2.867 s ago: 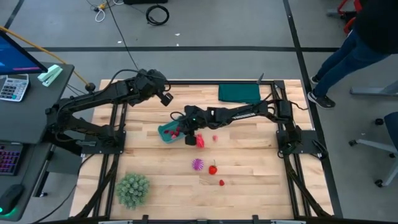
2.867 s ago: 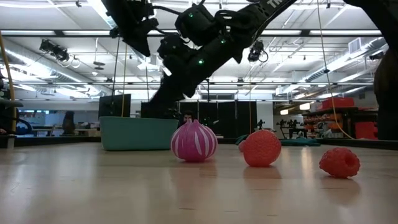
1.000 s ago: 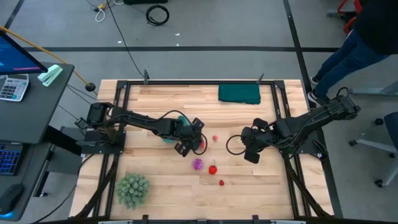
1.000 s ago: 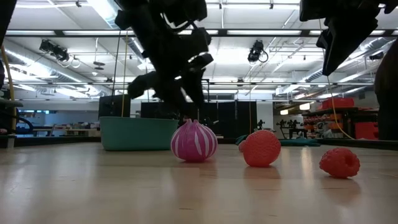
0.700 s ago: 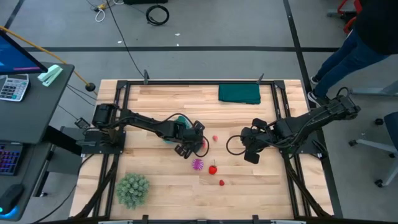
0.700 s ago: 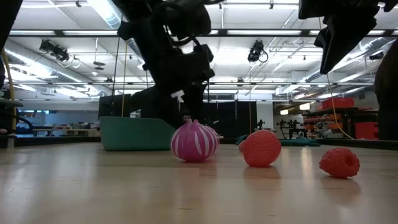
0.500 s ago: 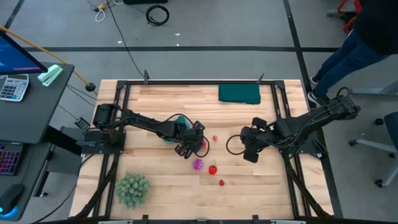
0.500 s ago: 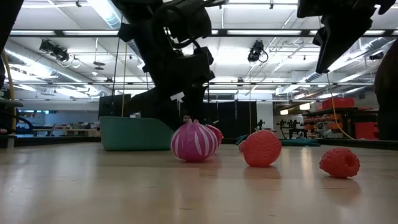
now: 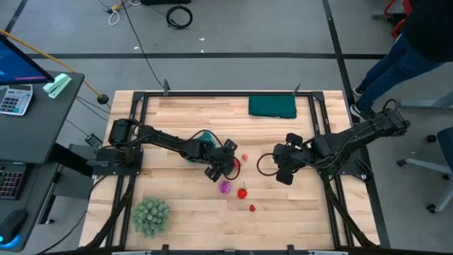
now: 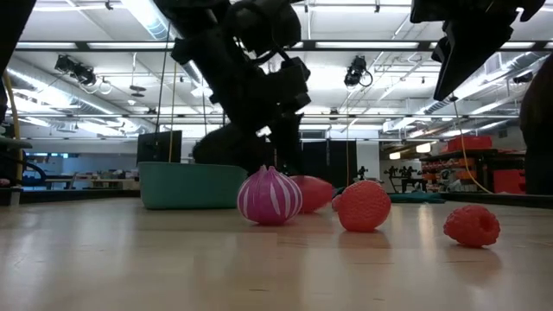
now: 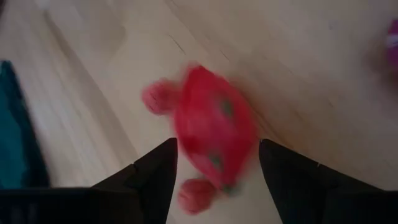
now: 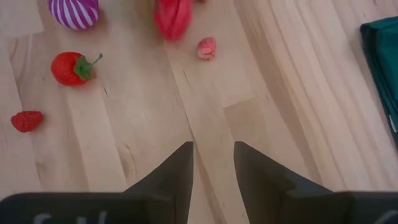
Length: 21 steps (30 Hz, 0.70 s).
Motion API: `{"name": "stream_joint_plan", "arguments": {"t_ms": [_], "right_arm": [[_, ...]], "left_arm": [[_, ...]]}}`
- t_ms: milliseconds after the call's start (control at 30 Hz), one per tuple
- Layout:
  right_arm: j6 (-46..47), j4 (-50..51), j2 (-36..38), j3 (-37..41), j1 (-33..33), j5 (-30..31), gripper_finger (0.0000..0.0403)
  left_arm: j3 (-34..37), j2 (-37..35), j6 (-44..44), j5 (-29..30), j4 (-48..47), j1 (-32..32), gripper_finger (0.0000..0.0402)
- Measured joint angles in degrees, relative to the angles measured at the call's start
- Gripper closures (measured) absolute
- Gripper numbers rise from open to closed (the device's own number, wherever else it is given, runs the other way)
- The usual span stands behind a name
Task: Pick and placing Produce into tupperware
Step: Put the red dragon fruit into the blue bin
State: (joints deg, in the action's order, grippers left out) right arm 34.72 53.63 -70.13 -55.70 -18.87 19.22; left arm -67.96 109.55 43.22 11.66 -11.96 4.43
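A large red produce piece (image 11: 214, 140) lies on the table just right of the teal tupperware (image 9: 191, 151). My left gripper (image 11: 217, 144) reaches over the tupperware and stands low and open, one finger on either side of that red piece (image 9: 236, 167). Nearer the front edge lie a magenta striped piece (image 9: 225, 187), a strawberry (image 9: 242, 192) and a raspberry (image 9: 252, 208). A small pink-red berry (image 9: 245, 157) lies beside the red piece. My right gripper (image 9: 282, 171) hangs above the table to the right, open, with nothing between its fingers (image 12: 214, 155). My left gripper's fingers (image 11: 163, 163) come slanting down from the table's left and flank the red piece's sides (image 11: 186, 149). The piece rests on the table. Whether the fingers touch it, I cannot tell.
A dark green folded cloth (image 9: 272, 105) lies at the far edge. A fuzzy green ball (image 9: 151, 216) sits at the near left corner. A person's legs (image 9: 396, 64) stand beyond the table's far right corner. Bare wood lies between the right gripper and the produce.
My left gripper has sunk toward the table and edged toward its right edge, down over the red piece. The red piece has shifted a little toward the right edge; in the low view it now shows beside the magenta piece.
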Motion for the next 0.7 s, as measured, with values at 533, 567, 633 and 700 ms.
{"name": "stream_joint_plan", "arguments": {"t_ms": [533,567,633,700], "right_arm": [[-1.9,-4.3,-0.6,1.2,1.8,0.4,0.0279],[-1.9,-5.8,-0.6,2.1,2.4,0.4,0.0279],[-1.7,-10.0,-0.8,5.1,3.5,0.1,0.0279],[-0.9,-15.6,-1.0,9.3,4.6,-0.5,0.0279]], "left_arm": [[0.0,4.9,-1.8,0.0,11.9,0.4,0.0168],[0.0,5.0,-2.8,0.0,12.9,0.3,0.0168],[0.0,5.0,-4.3,0.1,14.5,0.4,0.0168],[0.0,5.0,-4.4,0.1,14.9,0.6,0.0168]]}}
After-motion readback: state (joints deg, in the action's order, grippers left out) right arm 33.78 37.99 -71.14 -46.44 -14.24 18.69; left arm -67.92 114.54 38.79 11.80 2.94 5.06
